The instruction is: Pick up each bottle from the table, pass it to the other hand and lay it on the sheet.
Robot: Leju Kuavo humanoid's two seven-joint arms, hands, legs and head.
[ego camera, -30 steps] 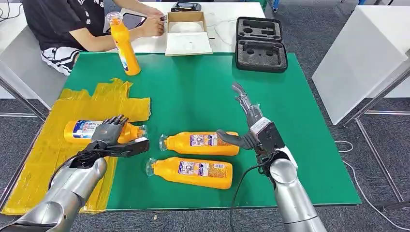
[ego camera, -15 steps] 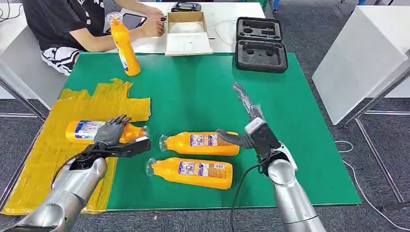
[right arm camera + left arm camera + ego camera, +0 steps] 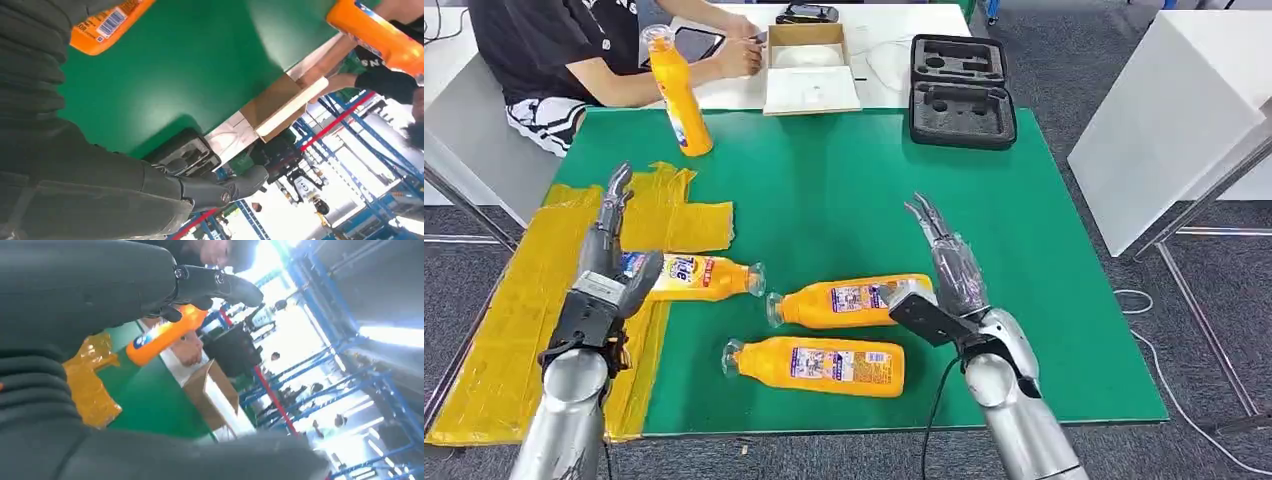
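- Green tabletop (image 3: 844, 190), rectangular, with a white table butting against its far edge
- Yellow sheet (image 3: 514, 320) spread over the left side, crumpled, hanging past the left edge
- One orange bottle (image 3: 689, 277) lying across the sheet's right border, cap toward the middle
- Two more orange bottles (image 3: 849, 300) (image 3: 819, 365) lying side by side on bare green
- A fourth bottle (image 3: 676, 90) standing upright at the far left corner
- Black foam-lined case (image 3: 962, 92) open at the far edge

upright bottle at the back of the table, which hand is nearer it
Left. The left hand is on the upright bottle's side, above the yellow sheet; the right hand is far across the green mat.
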